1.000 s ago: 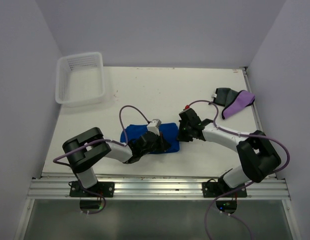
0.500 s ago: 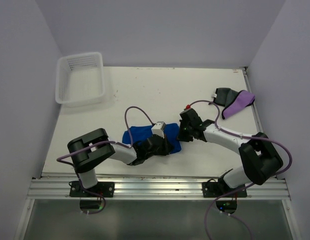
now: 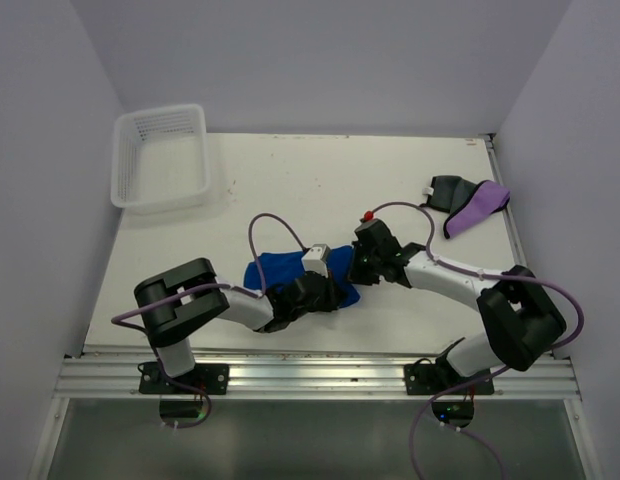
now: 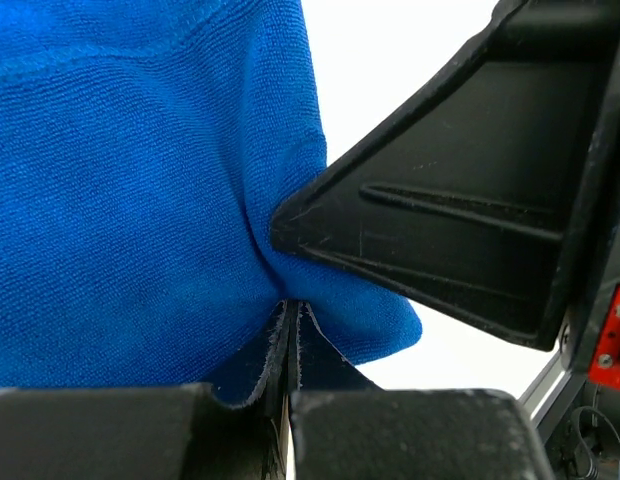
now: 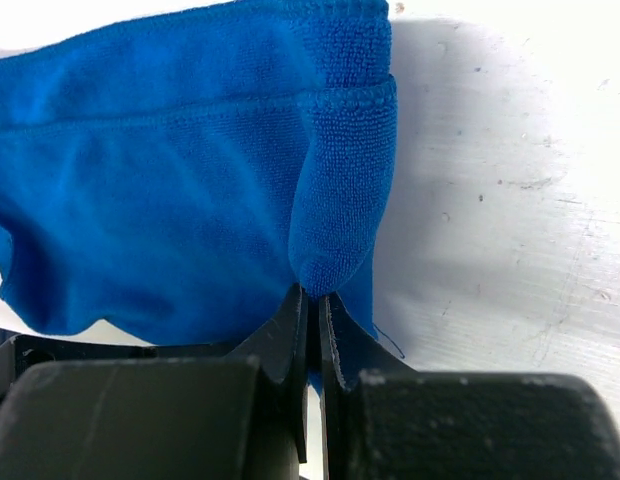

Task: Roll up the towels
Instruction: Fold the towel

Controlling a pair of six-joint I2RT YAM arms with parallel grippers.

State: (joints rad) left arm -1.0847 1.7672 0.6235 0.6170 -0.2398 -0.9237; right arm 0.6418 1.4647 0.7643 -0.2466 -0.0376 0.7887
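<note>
A metal rail [image 3: 320, 375] runs along the near edge of the table [image 3: 290, 185], with both arm bases bolted to it. Just beyond, in the near middle, lies the blue towel [image 3: 280, 268], bunched and partly hidden under the two wrists that meet over its right end. The left gripper [image 4: 291, 310] has its jaws pressed together on a pinch of the towel's edge, and the right gripper [image 5: 312, 300] likewise nips a raised fold of the same cloth between nearly closed jaws. The two grippers sit just beside each other, the right one's black body filling the right side of the left wrist view and crowding the towel's corner. Purple cables [image 3: 265, 225] loop above each arm. Behind the towel the white tabletop lies bare across its middle. Further off, near the right edge, the purple towel [image 3: 480, 208] drapes over the grey towel [image 3: 448, 190], touching it. A white mesh basket [image 3: 122, 165] sits in the far left corner, overhanging the table's left edge, close to the walls.
</note>
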